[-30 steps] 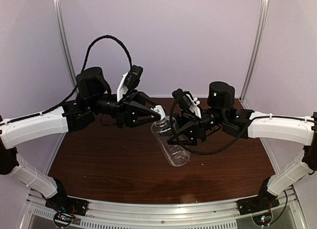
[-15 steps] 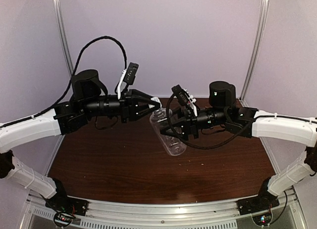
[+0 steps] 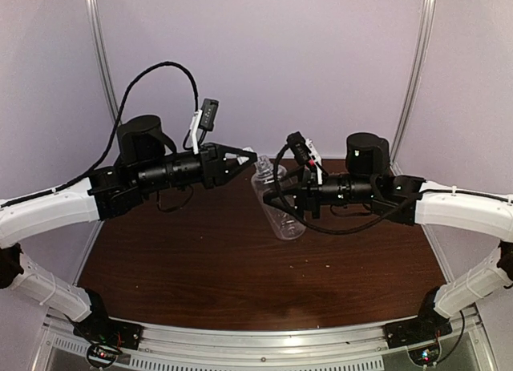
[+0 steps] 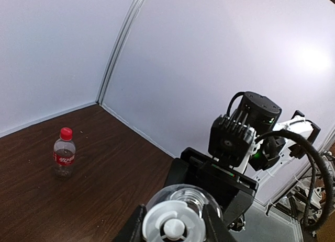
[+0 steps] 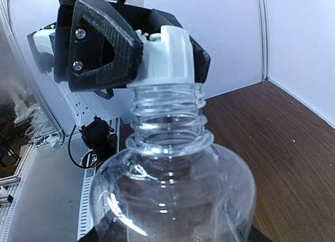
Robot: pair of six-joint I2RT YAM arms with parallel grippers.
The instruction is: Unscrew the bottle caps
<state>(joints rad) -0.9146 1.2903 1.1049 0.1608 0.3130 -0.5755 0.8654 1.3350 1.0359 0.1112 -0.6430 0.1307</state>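
Clamps the plain clear bottle (image 3: 282, 217) above the table (image 3: 176, 259) in the right end effector (image 3: 271, 199), neck slanting up toward the left end effector (image 3: 252, 157) pinching its white cap (image 5: 168, 56), red-labelled bottle (image 4: 64, 158) upright well apart.

A robotics lab test cell. In the overhead view, plain pale wall panels (image 3: 264, 58) close in the back and sides, joined by slim aluminium posts (image 3: 99, 58) at upper left and upper right. A dark wood-grain table (image 3: 200, 267) fills the middle. Along the bottom edge runs a slotted metal rail (image 3: 264, 343) where the left arm (image 3: 48, 211) and right arm (image 3: 465, 209) are bolted, a black cable (image 3: 160, 65) looping above. At the left edge of the right wrist view, blurred equipment clutter (image 5: 18, 122) shows.
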